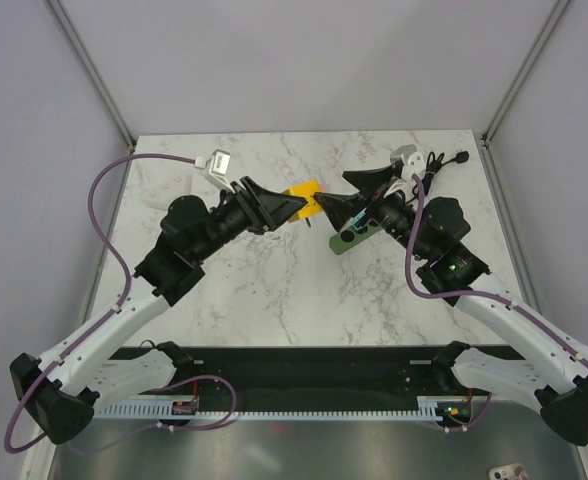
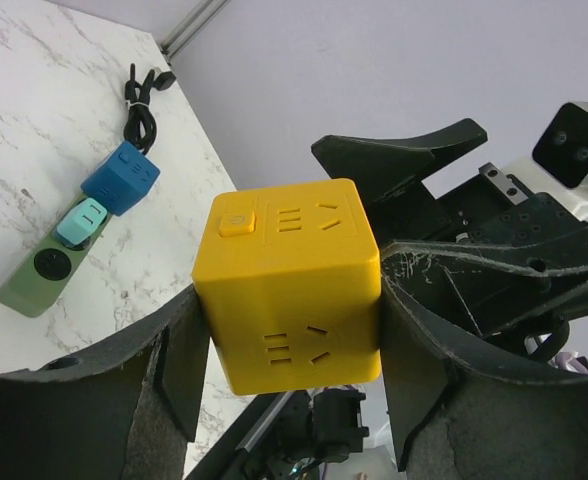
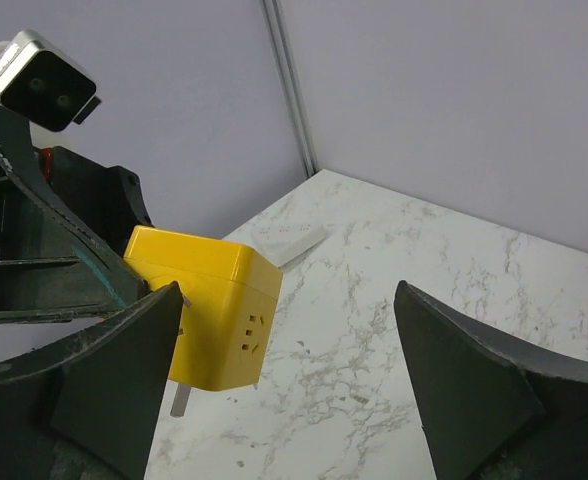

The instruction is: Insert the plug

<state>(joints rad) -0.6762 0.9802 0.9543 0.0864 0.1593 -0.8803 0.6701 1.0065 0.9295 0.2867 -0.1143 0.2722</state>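
- left gripper (image 1: 300, 204) jaws about half open, clamped on the yellow cube plug (image 2: 289, 290); one finger (image 2: 164, 375) pressed flat on each of two opposite sides
- right gripper (image 1: 332, 190) jaws spread wide, nothing between them
- right gripper's one finger (image 3: 114, 380) sits right at the cube's near face; contact cannot be told, the other finger is well clear of it
- cube is held up off the table (image 1: 274, 290), over its far middle, between the two grippers
- cube's button and socket slots face the left wrist camera; a metal prong (image 3: 179, 400) sticks out of its underside
- green power strip (image 2: 39, 280) lies flat on the table just right of the cube, under the right gripper
- teal cube (image 2: 82, 222) and blue cube (image 2: 121, 177) sit on the strip, side by side
- black cable (image 2: 142, 100) bundled at the strip's far end
- small white flat piece (image 3: 289, 240) on the table well left of the cube
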